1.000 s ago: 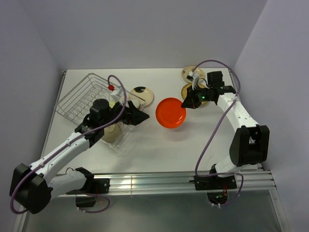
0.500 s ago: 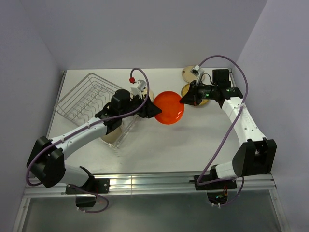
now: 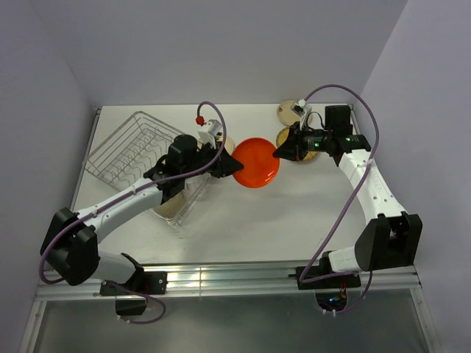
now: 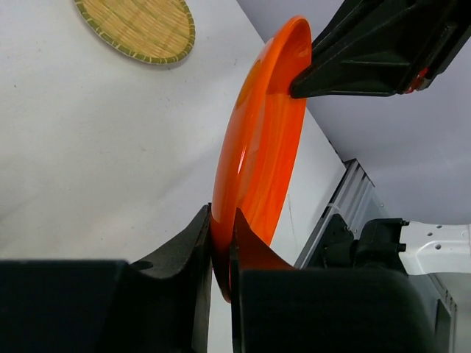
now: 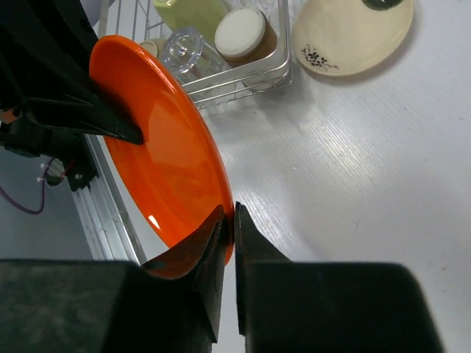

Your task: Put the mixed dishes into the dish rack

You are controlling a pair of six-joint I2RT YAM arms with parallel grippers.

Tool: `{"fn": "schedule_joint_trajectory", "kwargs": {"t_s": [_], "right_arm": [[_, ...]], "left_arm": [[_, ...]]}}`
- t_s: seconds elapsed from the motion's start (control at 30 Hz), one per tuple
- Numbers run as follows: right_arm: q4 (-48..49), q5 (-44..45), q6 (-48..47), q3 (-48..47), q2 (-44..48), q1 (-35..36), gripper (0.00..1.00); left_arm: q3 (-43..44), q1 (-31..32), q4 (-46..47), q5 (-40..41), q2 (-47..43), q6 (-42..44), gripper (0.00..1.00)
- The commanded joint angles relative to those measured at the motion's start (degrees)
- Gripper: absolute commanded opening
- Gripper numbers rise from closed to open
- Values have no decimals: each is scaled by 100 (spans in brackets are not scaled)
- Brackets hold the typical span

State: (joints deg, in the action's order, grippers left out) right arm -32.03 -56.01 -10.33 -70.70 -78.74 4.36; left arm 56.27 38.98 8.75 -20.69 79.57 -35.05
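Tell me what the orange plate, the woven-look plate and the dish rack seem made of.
Orange plate: likely plastic or melamine, glossy, sharp highlights on uniform colour.
Woven-look plate: tan straw-like weave, matte; real fibre or print unclear.
Dish rack: thin silvery metal wire, shiny.

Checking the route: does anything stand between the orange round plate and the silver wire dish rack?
Nothing visible blocks it: the orange round plate, pinched by left gripper and right gripper, is lifted; only the left arm lies toward the silver wire dish rack.
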Motion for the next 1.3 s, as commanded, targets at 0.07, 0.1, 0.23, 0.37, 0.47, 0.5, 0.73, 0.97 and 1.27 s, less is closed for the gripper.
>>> {"fn": "schedule_joint_trajectory", "kwargs": {"t_s": [0.07,0.1,0.23,0.37,0.47,0.5,0.73,0.97,1.27], "right_arm": [[259,-402,-92,-14,210,65,32],[267,-489,-136,-32,192,74,38],[127,-622,-426,-155,52,232,54],[-31,-806,-698,-287,-133,381,57],[-303,-1008,-996,-401,-282,469,56],[-434,-1043,-1085,-453,-343,495,55],[-1235,-1307,-1867,-708,-590,610,28],[-1473,-1527,-2228,-840,-529,619,0],[-225,-1079,-1201,-1024,-282,645,0]], "left_arm": [[-142,66,443,-427,-398,367,0],[-177,66,478,-523,-425,384,0],[-353,66,724,-699,-556,376,0],[-485,66,882,-770,-627,306,0],[-547,66,926,-735,-706,297,0],[-564,66,926,-735,-732,314,0],[-652,57,935,-700,-768,306,0],[-679,-31,874,-647,-838,297,9],[-688,-286,-109,362,-2040,718,70]]}}
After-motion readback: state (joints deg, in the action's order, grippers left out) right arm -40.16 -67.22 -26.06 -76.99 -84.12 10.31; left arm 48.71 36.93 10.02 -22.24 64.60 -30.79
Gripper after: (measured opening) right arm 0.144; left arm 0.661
